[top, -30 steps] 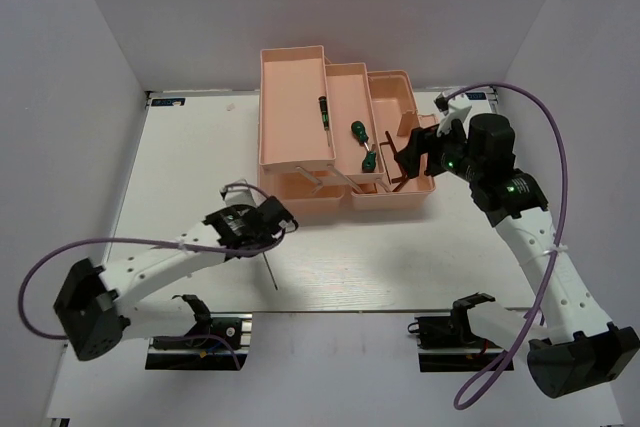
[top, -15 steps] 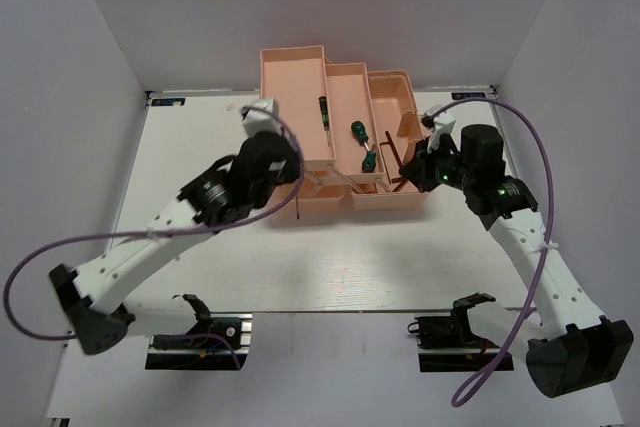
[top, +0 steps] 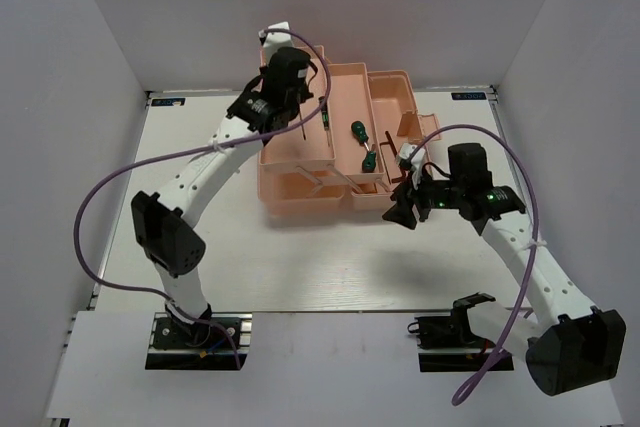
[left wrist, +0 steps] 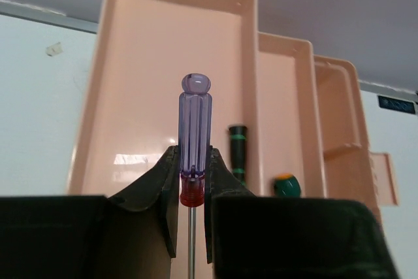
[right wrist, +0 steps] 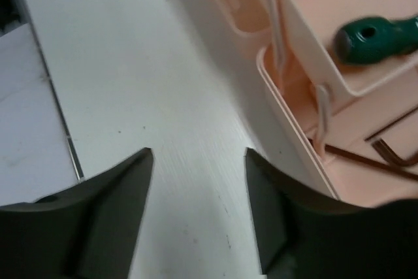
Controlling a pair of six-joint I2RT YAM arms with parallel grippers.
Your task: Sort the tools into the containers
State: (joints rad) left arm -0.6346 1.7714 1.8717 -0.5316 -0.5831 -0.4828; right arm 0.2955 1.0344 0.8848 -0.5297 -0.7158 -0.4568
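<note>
My left gripper (left wrist: 192, 155) is shut on the blue-and-red screwdriver (left wrist: 195, 125), gripping it by the red collar with the handle pointing away. It hangs over the wide left tray of the pink toolbox (left wrist: 137, 96), at the back of it (top: 282, 82). A dark green-banded screwdriver (left wrist: 238, 151) lies in the left tray and a green-handled one (left wrist: 286, 185) in the middle tray (top: 357, 130). My right gripper (right wrist: 199, 155) stands open over bare table, just in front of the toolbox (top: 400, 209). Beside it a green handle (right wrist: 375, 37) and two dark hex keys (right wrist: 385, 151) lie inside the toolbox.
The toolbox (top: 390, 97) stands open at the back middle of the white table (top: 200, 207), its tiers folded out. White walls close in the back and both sides. Purple cables (top: 110, 187) loop from both arms.
The left arm has swung from the table in front of the box up and back over the left tray, carrying the screwdriver. The right gripper has drawn back out of the box.
</note>
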